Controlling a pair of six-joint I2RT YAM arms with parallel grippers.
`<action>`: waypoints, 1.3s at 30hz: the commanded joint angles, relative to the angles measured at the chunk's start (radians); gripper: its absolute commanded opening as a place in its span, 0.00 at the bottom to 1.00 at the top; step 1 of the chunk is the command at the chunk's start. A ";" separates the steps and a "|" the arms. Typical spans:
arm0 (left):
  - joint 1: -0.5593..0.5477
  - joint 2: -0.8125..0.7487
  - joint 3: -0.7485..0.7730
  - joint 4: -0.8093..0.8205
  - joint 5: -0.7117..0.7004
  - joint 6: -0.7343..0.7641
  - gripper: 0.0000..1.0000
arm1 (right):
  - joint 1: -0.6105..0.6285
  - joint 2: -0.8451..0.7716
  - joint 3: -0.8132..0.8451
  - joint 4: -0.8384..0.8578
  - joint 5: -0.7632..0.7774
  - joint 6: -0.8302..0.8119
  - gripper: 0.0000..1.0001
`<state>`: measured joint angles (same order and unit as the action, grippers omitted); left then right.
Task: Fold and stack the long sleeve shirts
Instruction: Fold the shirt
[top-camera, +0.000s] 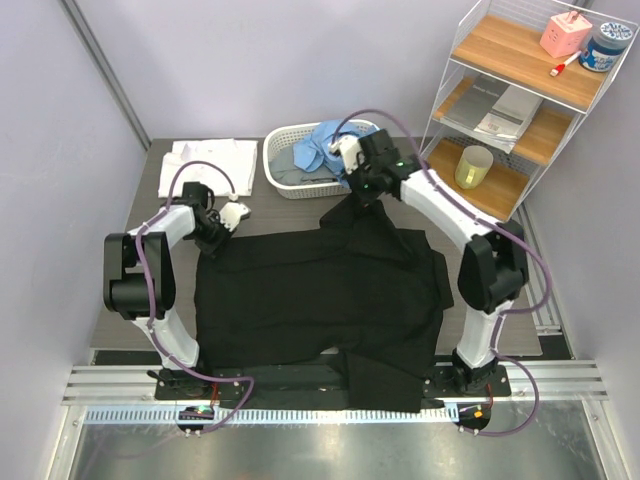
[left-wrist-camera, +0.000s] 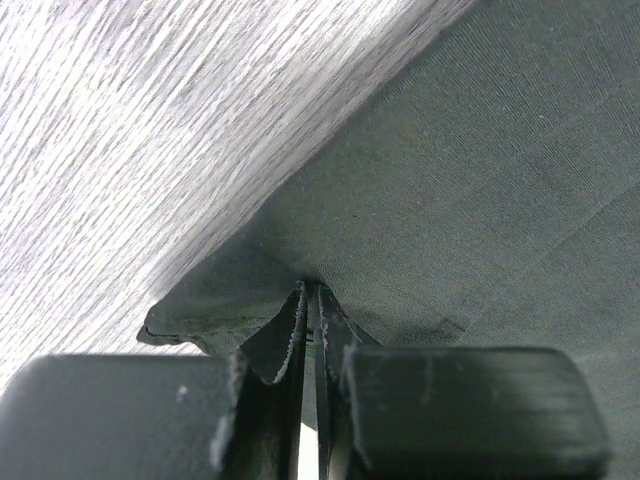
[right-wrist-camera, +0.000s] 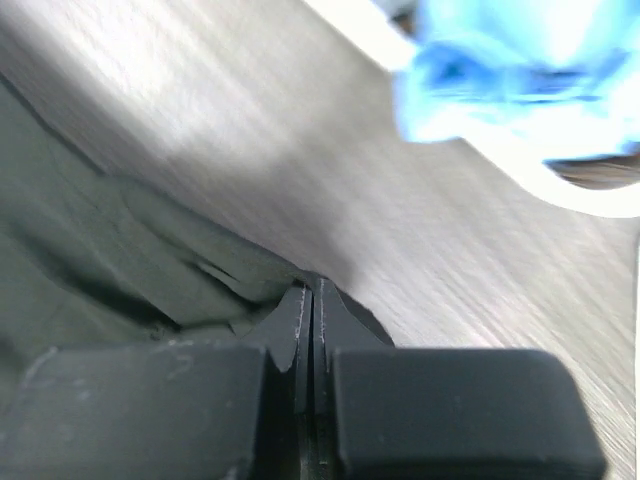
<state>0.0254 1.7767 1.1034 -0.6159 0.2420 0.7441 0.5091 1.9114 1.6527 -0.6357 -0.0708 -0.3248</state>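
Table (top-camera: 272, 212): left jaws, right jaws pinched tight on black shirt (top-camera: 320, 300).

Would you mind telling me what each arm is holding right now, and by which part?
Both hold the black shirt: the left fingers pinch its far left corner, the right fingers its far edge.

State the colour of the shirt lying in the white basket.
It is a light blue shirt, best seen in the top external view.
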 joint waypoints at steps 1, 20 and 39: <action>0.005 0.070 -0.020 0.012 -0.069 0.005 0.04 | -0.073 -0.141 -0.013 0.028 -0.175 0.075 0.01; 0.007 -0.098 0.111 -0.090 0.137 -0.106 0.29 | -0.007 -0.428 -0.499 -0.260 -0.503 -0.365 0.49; 0.007 -0.273 0.167 -0.134 0.305 -0.262 0.47 | -0.164 -0.192 -0.377 0.246 -0.282 0.319 0.77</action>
<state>0.0284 1.5463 1.2446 -0.7460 0.4820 0.5442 0.3485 1.6646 1.2209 -0.4908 -0.4362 -0.0895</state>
